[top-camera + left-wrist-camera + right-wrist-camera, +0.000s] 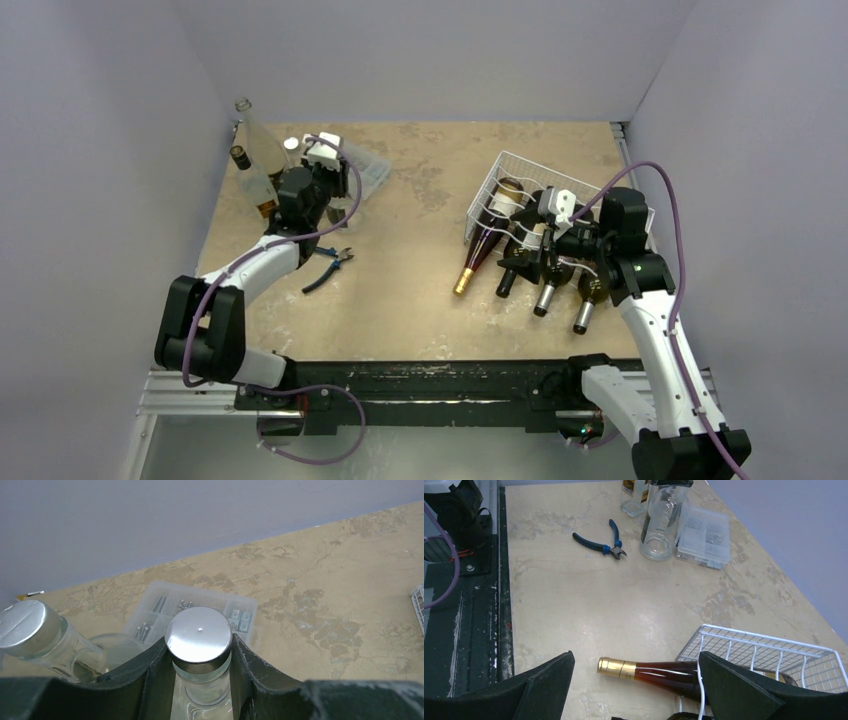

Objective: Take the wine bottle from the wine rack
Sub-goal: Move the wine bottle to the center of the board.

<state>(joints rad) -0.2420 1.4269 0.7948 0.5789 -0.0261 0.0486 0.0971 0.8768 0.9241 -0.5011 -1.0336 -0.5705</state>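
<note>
The white wire wine rack (505, 172) stands at the right of the table and holds several lying bottles with necks pointing toward me. The leftmost is an amber wine bottle with a gold cap (478, 260), also in the right wrist view (649, 671) beside the rack (769, 647). My right gripper (535, 250) is open and empty above the bottles, its jaws (635, 656) wide apart. My left gripper (300, 150) at the far left is around the neck of an upright clear glass bottle with a silver cap (199, 634).
A clear plastic compartment box (200, 605) lies behind the held bottle. Another clear silver-capped bottle (25, 625) stands to its left, by the left wall. Blue-handled pliers (328, 268) lie on the table left of centre. Walls close in on three sides.
</note>
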